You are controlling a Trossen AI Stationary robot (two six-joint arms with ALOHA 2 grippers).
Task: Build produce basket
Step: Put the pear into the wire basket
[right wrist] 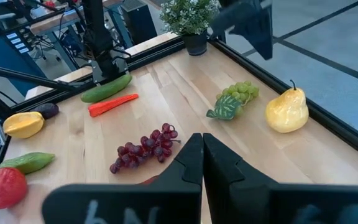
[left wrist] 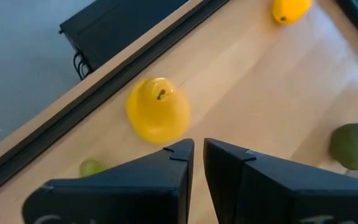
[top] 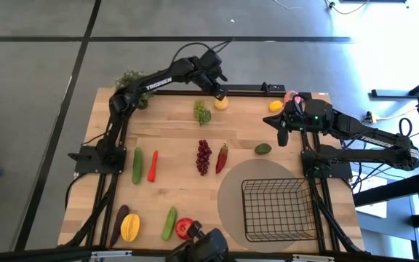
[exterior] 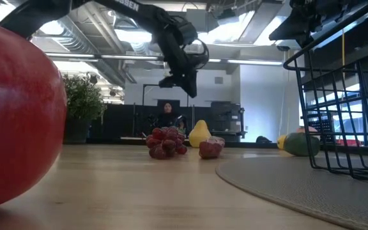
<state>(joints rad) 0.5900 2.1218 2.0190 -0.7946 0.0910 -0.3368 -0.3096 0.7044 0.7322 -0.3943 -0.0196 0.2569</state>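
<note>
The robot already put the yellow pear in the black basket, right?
No. The pear is not in the basket; it lies on the table's far edge, just under the left pincer. The high view shows the basket with nothing in it.

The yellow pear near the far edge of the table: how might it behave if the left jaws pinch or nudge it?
The yellow pear looks smooth and glossy, so it may slip between the jaws. Its rounded, tapered body would probably roll in a curve if nudged. It stands upright in the right wrist view, so a push near the stem may tip it.

Overhead, table-level, 2 wrist cams; yellow pear (top: 222,102) in all.
</note>
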